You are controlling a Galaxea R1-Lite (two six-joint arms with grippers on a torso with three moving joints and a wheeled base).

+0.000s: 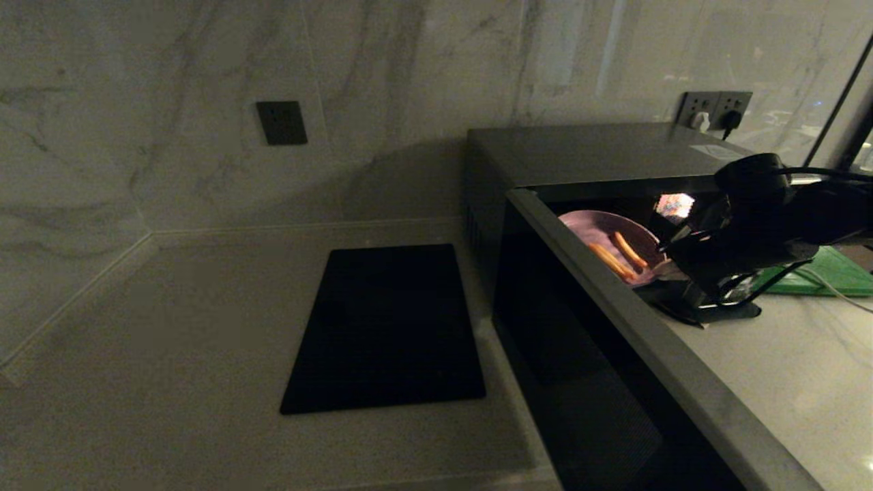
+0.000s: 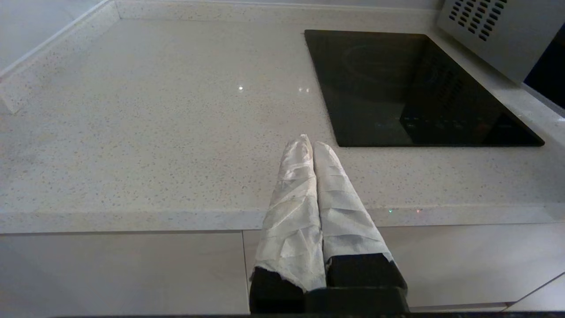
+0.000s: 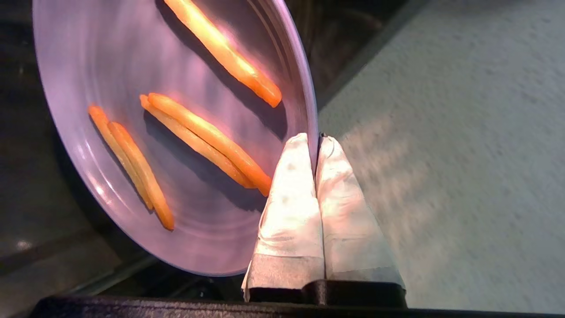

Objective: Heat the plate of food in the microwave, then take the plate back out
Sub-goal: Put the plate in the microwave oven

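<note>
Microwave, large, boxy, black and silver, at the pale speckled stone counter's back right, dark glass door swung wide toward the front edge. Small round light-purple plate of food at the cavity mouth, carrying 5 thin orange sticks, pinched at its rim by the right gripper, fingers clamped tight on it. Flat black rectangular slab just left of the oven; open stone beyond to the left edge. Flat green board behind the right arm. Left gripper parked over the front edge, wrapped fingers pressed together, holding nothing.

Open microwave door flanking pincer
</note>
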